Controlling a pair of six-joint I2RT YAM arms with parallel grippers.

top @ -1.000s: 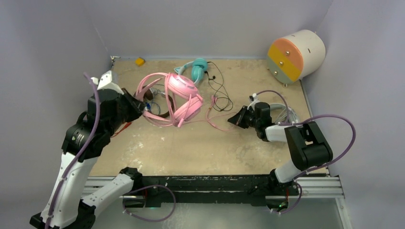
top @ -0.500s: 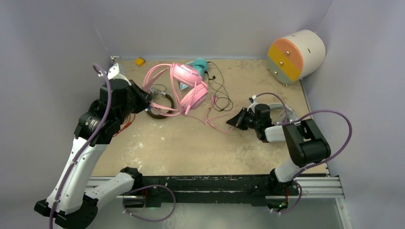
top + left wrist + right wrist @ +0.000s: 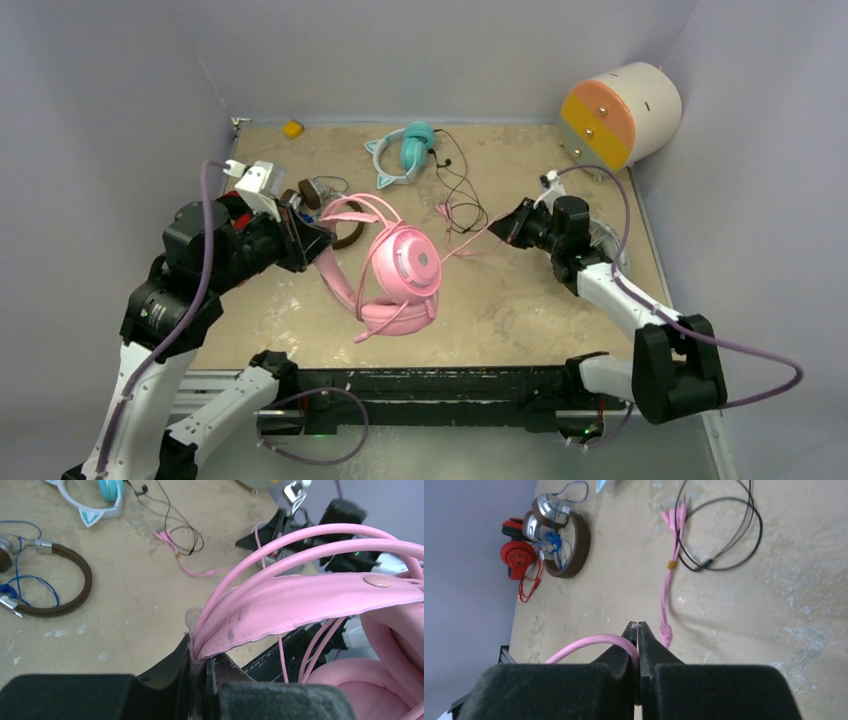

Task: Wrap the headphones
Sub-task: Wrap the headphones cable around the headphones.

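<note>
Left fingers (image 3: pixel 170 671): pressed together on the middle of the pink headband, where the flat band and its two thin hoops meet.
Right fingers (image 3: pixel 657 655): closed tight, pinching the thin pink cable (image 3: pixel 586 643), which curves away to one side of them.
Pink over-ear headphones (image 3: pixel 402 262): held by the left fingers over the front middle of the sandy, scuffed bench (image 3: pixel 505 300). One round cup faces the overhead camera and the second cup sits below it toward the front edge. Whether that lower cup touches the bench cannot be told.
Pink cable, course: it stretches from beside the headphones across to the right fingers. More pink lead with split plugs lies flat on the bench beyond them, crossing a loop of thin black cable (image 3: pixel 729 527).
Brown-banded headphones with silver cups (image 3: pixel 574 545): flat on the left part of the bench, just behind the left fingers, with a blue cord (image 3: pixel 556 541) tangled around the cups.
Small red headphones (image 3: pixel 517 556): at the left edge of the bench, touching the brown pair, with red wire trailing.
Teal cat-ear headphones (image 3: pixel 402 150): flat at the back middle, well apart from both arms.
Cream cylinder with an orange, yellow and green face (image 3: pixel 620 115): on its side in the back right corner.
Small yellow block (image 3: pixel 292 128): in the back left corner.
</note>
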